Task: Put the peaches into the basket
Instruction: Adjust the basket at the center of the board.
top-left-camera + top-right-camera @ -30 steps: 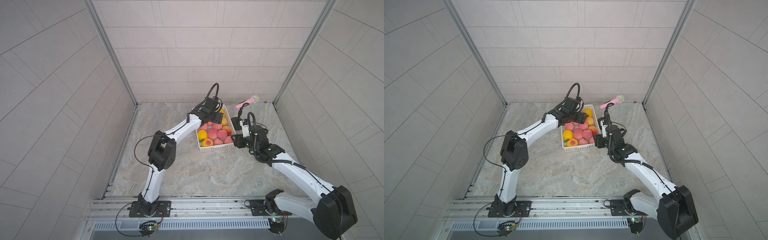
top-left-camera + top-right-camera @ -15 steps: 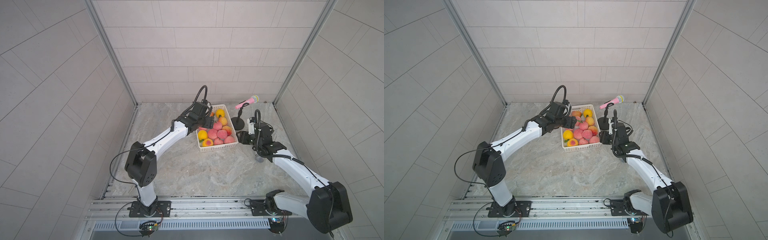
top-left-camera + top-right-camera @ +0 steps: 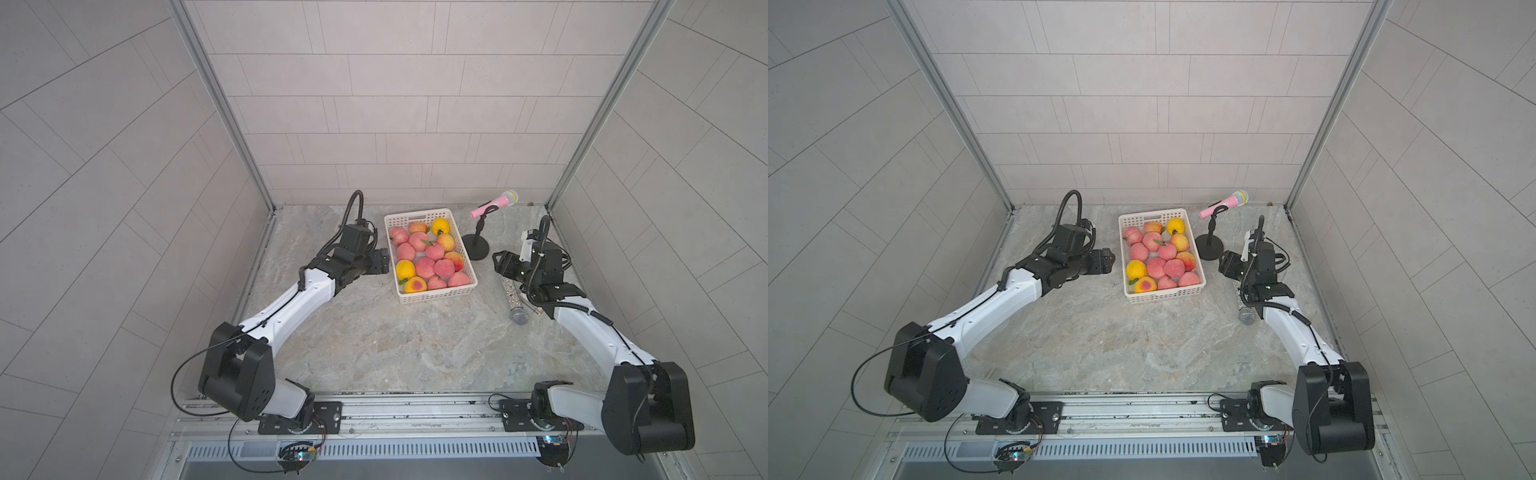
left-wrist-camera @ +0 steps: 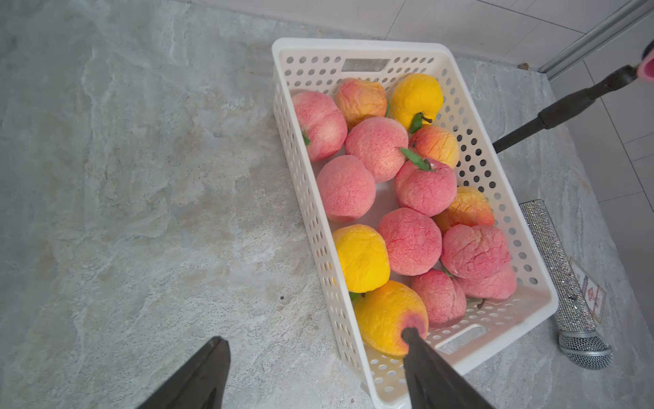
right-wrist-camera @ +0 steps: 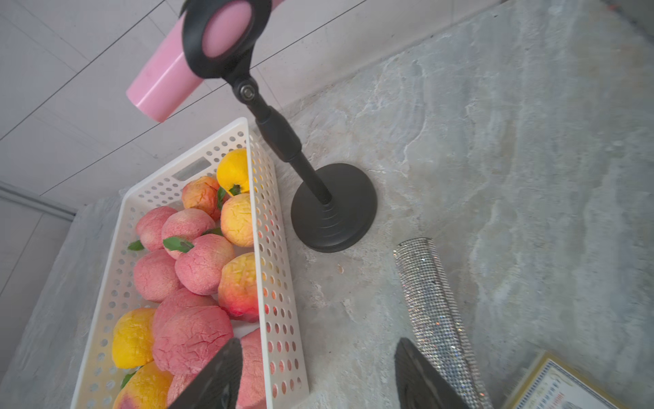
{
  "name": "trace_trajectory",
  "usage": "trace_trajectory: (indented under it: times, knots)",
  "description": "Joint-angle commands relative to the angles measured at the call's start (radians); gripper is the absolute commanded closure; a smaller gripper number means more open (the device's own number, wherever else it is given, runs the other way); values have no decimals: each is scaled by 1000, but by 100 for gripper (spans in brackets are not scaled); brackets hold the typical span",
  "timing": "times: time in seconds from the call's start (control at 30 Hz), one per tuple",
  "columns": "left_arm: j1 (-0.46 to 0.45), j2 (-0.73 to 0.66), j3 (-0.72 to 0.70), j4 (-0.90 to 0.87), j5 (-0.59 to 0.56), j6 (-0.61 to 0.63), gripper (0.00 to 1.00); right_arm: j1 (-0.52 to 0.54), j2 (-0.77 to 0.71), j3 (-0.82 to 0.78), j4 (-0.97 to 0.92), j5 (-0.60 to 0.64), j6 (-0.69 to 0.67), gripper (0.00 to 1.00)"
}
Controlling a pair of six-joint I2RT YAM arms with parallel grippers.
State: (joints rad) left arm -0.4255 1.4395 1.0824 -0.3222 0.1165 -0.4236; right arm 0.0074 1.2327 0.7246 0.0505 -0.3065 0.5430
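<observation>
— Where do we see the peaches (image 4: pixel 410 240)?
— Piled in the white perforated plastic basket (image 4: pixel 357 46): round, wrinkled skins, pink and yellow; maybe 14, some overlap.
— Holding anything?
— No: our left gripper (image 4: pixel 314 336) and right gripper (image 5: pixel 319 341) stand spread, empty, flanking it.

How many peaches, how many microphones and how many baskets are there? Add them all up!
Round pink, orange and yellow peaches: 14
White perforated plastic basket: 1
Microphones: 2 (pink microphone on black stand, sparkly silver microphone)
Total: 17
</observation>
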Motion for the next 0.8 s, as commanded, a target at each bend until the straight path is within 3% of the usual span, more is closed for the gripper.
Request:
trace_trajectory:
  times: [0.0,0.27,0.53,0.77]
  knots:
    - [40,-23,-43,52,85,-60,16,3,67,-65,198,-183,150,28]
    - [165,-38,-123,110,260,-121,16,31,260,-125,477,-267,290,24]
    - [237,-84,-168,106,156,-102,16,109,368,-139,628,-303,391,25]
    - [288,-62,-207,236,9,-66,16,171,374,-160,645,-302,408,27]
